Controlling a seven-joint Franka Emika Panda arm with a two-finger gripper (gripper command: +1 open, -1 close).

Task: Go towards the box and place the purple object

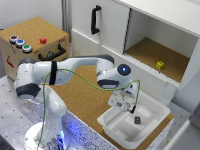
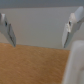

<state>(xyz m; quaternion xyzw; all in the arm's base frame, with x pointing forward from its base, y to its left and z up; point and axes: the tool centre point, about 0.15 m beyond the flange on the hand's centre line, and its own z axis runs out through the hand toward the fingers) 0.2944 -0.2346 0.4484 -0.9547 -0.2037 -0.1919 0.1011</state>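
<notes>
The box point(image 1: 152, 111) is a shallow white tray on the cork tabletop at the exterior view's lower right. The purple object point(image 1: 137, 119), a tiny dark block, lies on the tray's floor. My gripper point(image 1: 129, 107) hangs well above the tray's back-left edge, above and to the left of the block. In the wrist view the gripper point(image 2: 38, 43) is open, with both fingers point(image 2: 72, 27) spread and nothing between them. A white tray rim point(image 2: 75, 65) shows there, but the block is out of that view.
A cork-covered crate point(image 1: 35, 42) with coloured buttons and a black handle stands at the back left. A white cabinet point(image 1: 165, 30) at the back right holds a small yellow-green cube point(image 1: 160, 65) in its open compartment. A green cable point(image 1: 75, 75) runs along the arm.
</notes>
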